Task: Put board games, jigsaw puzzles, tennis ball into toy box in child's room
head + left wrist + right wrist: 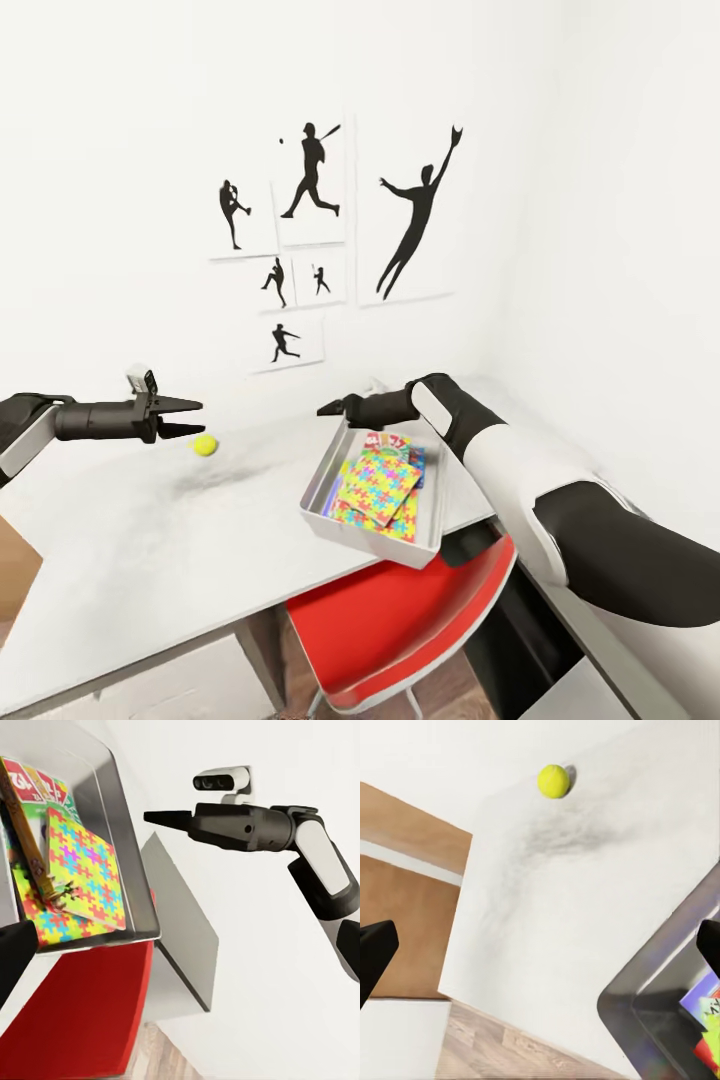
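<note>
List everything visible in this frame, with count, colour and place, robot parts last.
tennis ball: one, yellow-green, on the table beside the left gripper's tips
toy box: one, pale grey, at the table's front edge
jigsaw puzzles: two, multicoloured, stacked inside the toy box
board games: colourful printed boxes under the puzzles; count unclear
table: one, mottled grey-white
chair: one, red, under the table
sports pictures: six, black silhouettes, on the wall
left gripper: black, open, empty
right gripper: black, above the toy box's far end

Yellow-green tennis ball point(205, 445); multicoloured jigsaw puzzles point(378, 487); red chair point(400, 615).
</note>
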You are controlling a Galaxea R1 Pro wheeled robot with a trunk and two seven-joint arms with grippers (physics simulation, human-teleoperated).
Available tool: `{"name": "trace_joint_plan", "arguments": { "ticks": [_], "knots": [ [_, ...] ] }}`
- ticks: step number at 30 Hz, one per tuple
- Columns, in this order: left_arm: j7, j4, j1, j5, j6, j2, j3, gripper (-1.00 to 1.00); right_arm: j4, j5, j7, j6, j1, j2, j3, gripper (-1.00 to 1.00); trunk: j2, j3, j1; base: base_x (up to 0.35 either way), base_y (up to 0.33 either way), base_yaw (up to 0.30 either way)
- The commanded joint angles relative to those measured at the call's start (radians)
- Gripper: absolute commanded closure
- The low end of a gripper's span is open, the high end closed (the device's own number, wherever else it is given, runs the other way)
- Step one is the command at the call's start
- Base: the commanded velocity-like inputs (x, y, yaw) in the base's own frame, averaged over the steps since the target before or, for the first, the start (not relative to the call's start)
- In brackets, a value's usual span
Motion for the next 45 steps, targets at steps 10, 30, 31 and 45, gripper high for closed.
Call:
{"name": "trace_joint_plan", "arguments": {
  "ticks": [10, 30, 31, 45],
  "knots": [
    [-0.005, 0.001, -0.002, 0.003, 0.009, 0.001, -0.005, -1.0, 0.0, 0.001, -0.039, 0.001, -0.001, 0.0, 0.0, -1.0, -0.002, -0.001, 0.001, -0.089, 0.017, 0.28],
    [-0.003, 0.047, -0.002, -0.002, 0.009, 0.001, -0.004, -1.0, 0.0, 0.0, -0.042, 0.001, -0.001, 0.0, -0.002, -1.0, -0.002, -0.001, 0.001, -0.042, 0.093, 0.282],
    [-0.003, 0.048, -0.002, -0.002, 0.009, 0.002, -0.003, -1.0, 0.0, 0.0, -0.042, 0.001, -0.001, 0.0, -0.003, -1.0, -0.002, -0.001, 0.001, -0.001, 0.003, 0.282],
    [-0.002, 0.086, -0.002, -0.005, 0.008, 0.007, -0.004, -1.0, 0.0, 0.0, -0.042, 0.001, -0.001, 0.0, -0.004, -1.0, -0.002, -0.001, 0.001, 0.0, 0.001, 0.226]
  ]
}}
